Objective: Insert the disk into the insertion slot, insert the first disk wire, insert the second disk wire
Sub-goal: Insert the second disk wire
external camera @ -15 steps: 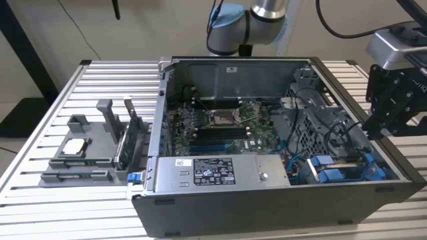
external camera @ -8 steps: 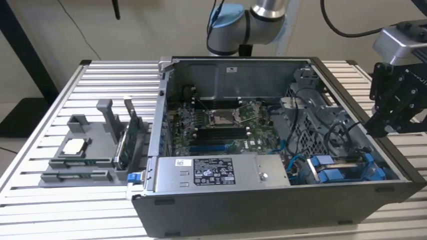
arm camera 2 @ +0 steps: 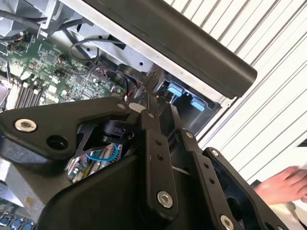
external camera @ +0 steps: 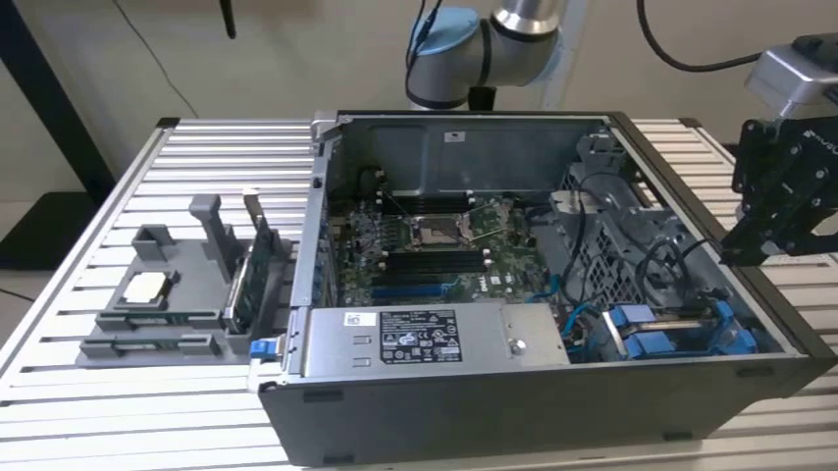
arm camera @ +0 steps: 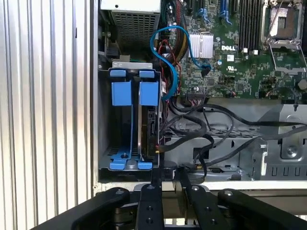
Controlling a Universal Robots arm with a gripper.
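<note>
The insertion slot (arm camera: pixel 103 120) is a grey metal bay in the case's corner, near the exterior view's right (external camera: pixel 681 324). Two blue carrier frames stand on edge in it. The disk (arm camera: pixel 151 127) sits in the one nearer the motherboard, its dark edge showing. A blue wire (arm camera: pixel 168 52) loops from the board down to that edge, and black wires (arm camera: pixel 201 129) run close by; I cannot tell whether either is plugged in. My gripper (arm camera: pixel 169 175) hangs outside the case wall beside the bay, also seen in the second wrist view (arm camera 2: pixel 160 103) and the exterior view (external camera: pixel 744 245). Its fingers (arm camera: pixel 148 201) are slightly apart with nothing between them.
A grey power-supply box (external camera: pixel 419 339) lies along the case's front wall, next to the motherboard (external camera: pixel 433 245). A grey fixture (external camera: pixel 164 294) with parts stands on the slatted table at the exterior view's left. A person's hand (arm camera 2: pixel 283 184) rests on the table near the case.
</note>
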